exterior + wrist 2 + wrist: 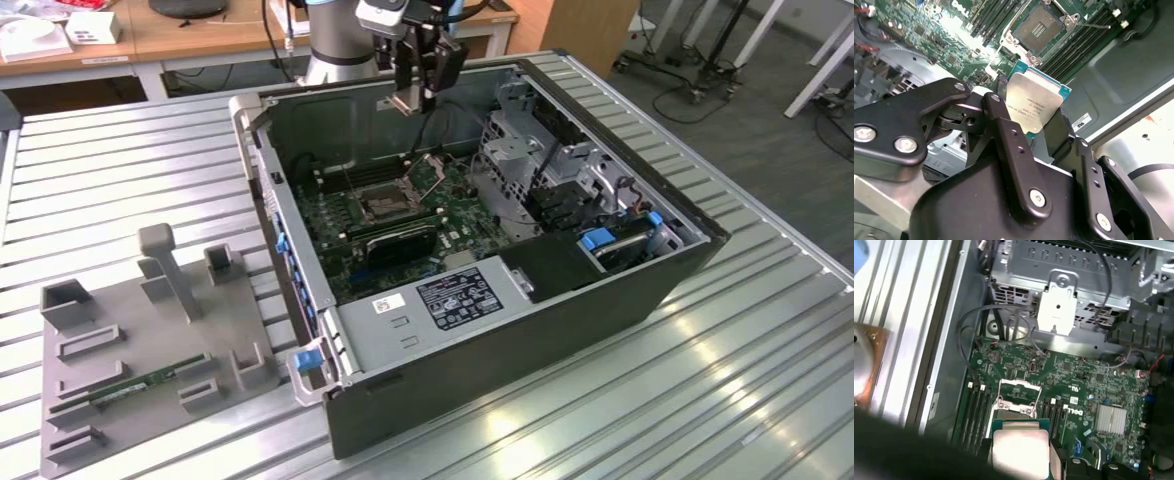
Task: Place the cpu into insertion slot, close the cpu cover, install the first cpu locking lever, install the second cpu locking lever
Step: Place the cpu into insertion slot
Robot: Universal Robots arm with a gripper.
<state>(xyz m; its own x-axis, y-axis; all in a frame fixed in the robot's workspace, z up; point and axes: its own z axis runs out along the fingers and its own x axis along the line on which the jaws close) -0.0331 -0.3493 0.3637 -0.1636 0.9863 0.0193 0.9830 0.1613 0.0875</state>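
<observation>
Grey fixture (134, 330) on slatted table (747, 380) at the exterior view's left, memory stick (144, 384) lying in it. Just beside it, open computer case (641, 290) with green motherboard (400, 235) inside. The insertion slot (378, 206) is bare, and the cpu cover (435, 172) is tipped up just behind it. Farther back, gripper (406, 100) hangs over the case's far side. Jaws are clamped on opposite edges of the cpu (1035, 102), which sits between the fingers (1004, 130), high above the slot and well apart from it.

silvery-tan cpu (1033, 107), teal-edged; green circuit board (1074, 375); black insertion slot (1040, 29), silver-rimmed; ribbed silver table (107, 170).
</observation>
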